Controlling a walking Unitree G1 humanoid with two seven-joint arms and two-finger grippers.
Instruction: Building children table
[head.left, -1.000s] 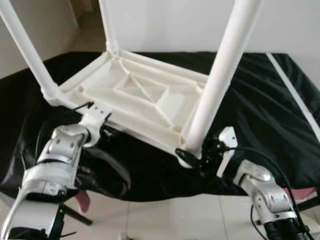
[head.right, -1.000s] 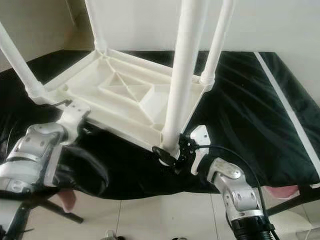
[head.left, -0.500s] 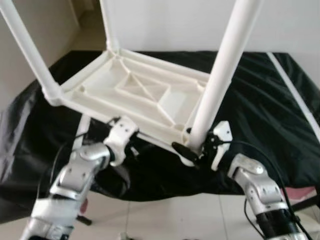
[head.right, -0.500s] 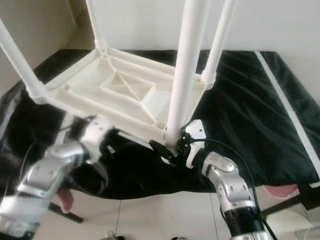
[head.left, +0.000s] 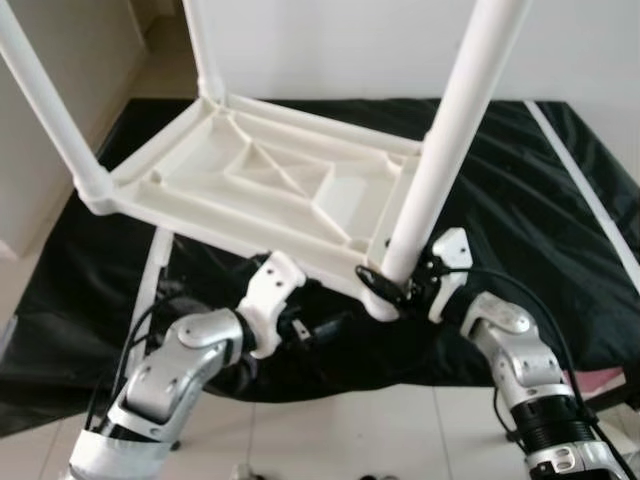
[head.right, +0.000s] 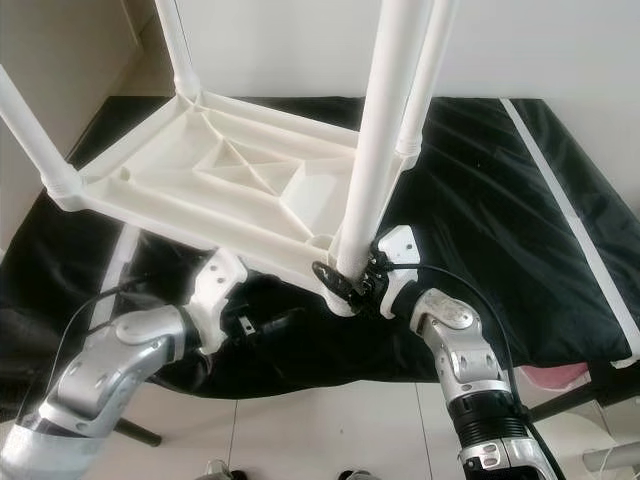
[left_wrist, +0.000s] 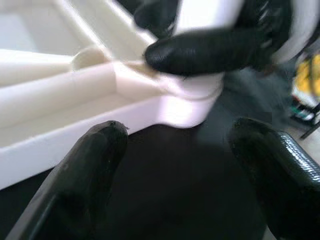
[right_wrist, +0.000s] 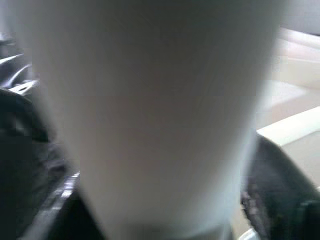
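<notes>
On the black cloth (head.left: 520, 190) I'm seeing the white table (head.left: 270, 185) lying upside down, legs pointing up. At 5 o'clock of it, my right gripper (head.left: 392, 288) is clamping the base of the near leg (head.left: 440, 150). At 7 o'clock, left gripper (left_wrist: 175, 165) is hovering under the near edge, fingers (left_wrist: 95, 165) spread wide, holding nothing.

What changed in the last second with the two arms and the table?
The left pincer swung from the table's left front edge inward under it, toward the near right corner; its fingers are open, holding nothing. The right pincer stayed clamped on the base of the near leg. The table still sits on the black cloth.
</notes>
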